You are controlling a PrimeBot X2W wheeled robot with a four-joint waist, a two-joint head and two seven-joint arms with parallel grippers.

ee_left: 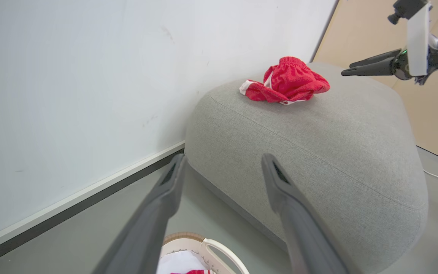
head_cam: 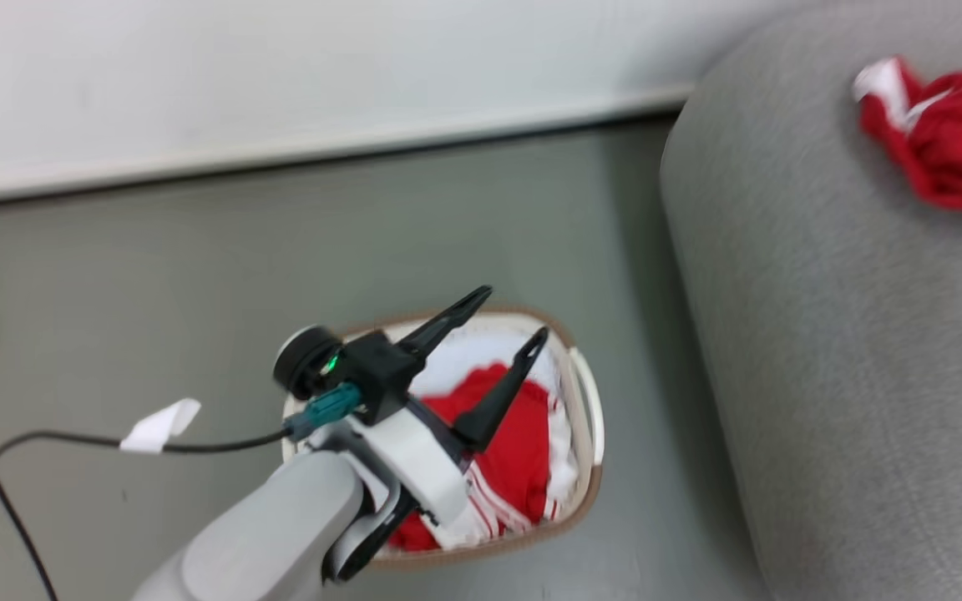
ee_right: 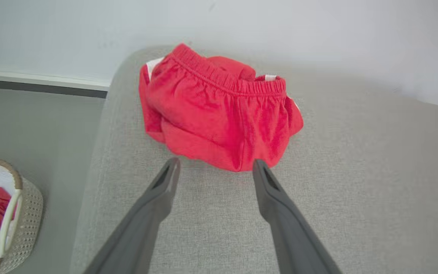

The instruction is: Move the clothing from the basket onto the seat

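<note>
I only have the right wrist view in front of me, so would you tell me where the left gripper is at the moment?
Observer: The left gripper hangs over the basket on the floor, beside the sofa.
Operator: Thank you. Is it holding anything?
Observer: No. Its fingers stand apart with nothing between them.
Operator: And what is in the basket? I see just an edge of it.
Observer: A red garment with white stripes lies in it, under that gripper.
</note>
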